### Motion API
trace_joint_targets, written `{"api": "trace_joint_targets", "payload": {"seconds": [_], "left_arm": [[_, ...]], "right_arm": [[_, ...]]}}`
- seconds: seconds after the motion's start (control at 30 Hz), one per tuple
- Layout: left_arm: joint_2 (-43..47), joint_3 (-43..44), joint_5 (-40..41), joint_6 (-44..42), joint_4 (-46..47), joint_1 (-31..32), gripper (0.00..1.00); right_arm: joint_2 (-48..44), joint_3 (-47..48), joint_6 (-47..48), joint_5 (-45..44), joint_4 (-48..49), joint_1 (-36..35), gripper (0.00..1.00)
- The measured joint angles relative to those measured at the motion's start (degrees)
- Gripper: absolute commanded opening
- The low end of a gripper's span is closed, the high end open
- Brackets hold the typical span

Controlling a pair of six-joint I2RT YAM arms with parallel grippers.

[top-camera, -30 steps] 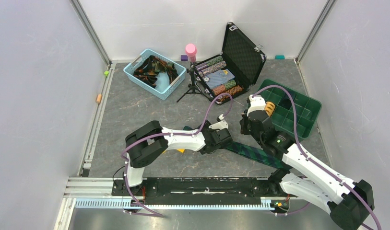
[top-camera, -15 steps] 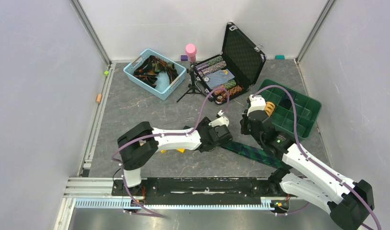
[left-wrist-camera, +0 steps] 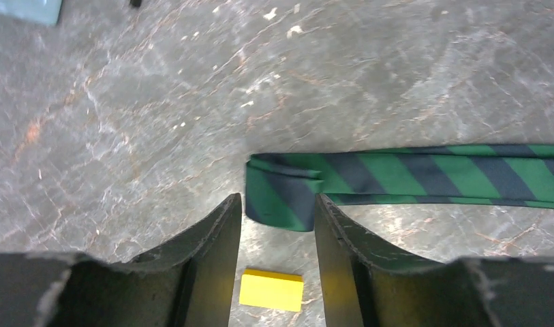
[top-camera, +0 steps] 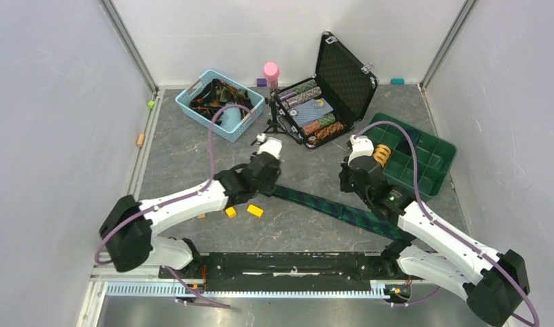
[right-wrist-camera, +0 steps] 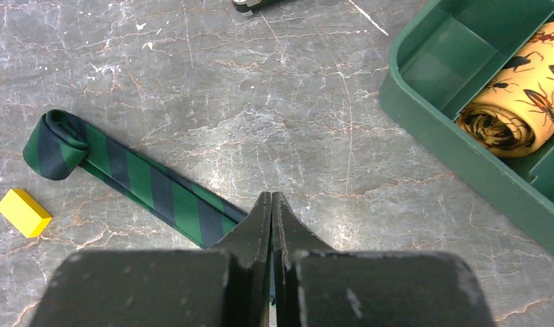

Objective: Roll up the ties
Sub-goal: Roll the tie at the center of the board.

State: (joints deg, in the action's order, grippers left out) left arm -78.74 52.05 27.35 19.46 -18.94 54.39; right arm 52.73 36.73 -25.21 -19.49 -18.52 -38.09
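A green-and-navy striped tie [top-camera: 315, 202] lies stretched across the table. Its left end is folded over into a small roll [left-wrist-camera: 282, 197]. My left gripper [left-wrist-camera: 277, 204] is open, its fingertips either side of that rolled end; I cannot tell whether they touch it. It shows in the top view [top-camera: 268, 182]. My right gripper [right-wrist-camera: 271, 197] is shut and empty, well above the tie [right-wrist-camera: 158, 194], partway along its length [top-camera: 347, 197]. A yellow-orange rolled tie [right-wrist-camera: 512, 112] sits in the green tray [top-camera: 431, 163].
A yellow block [left-wrist-camera: 271, 289] lies just below the left fingers, beside an orange block [top-camera: 230, 212]. A blue basket [top-camera: 255, 102] of loose ties, a small tripod [top-camera: 272, 126] and an open black case [top-camera: 345, 78] with poker chips stand at the back.
My left gripper has moved a little left and back, over the tie's left end. The tie now lies uncovered and straight. The right arm has barely moved.
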Motion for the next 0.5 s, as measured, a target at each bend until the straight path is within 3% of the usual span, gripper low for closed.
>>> {"api": "trace_joint_targets", "payload": {"seconds": [0.23,0.5], "left_arm": [[6.0,-9.2,-11.7,2.0,3.7,-11.7,0.51],[5.8,-11.3,-19.8,2.3,6.4,-13.2,0.49]], "right_arm": [[1.1,0.0,0.0,1.8,0.9,0.0,0.02],[1.2,0.0,0.0,2.5,1.3,0.0,0.02]]}}
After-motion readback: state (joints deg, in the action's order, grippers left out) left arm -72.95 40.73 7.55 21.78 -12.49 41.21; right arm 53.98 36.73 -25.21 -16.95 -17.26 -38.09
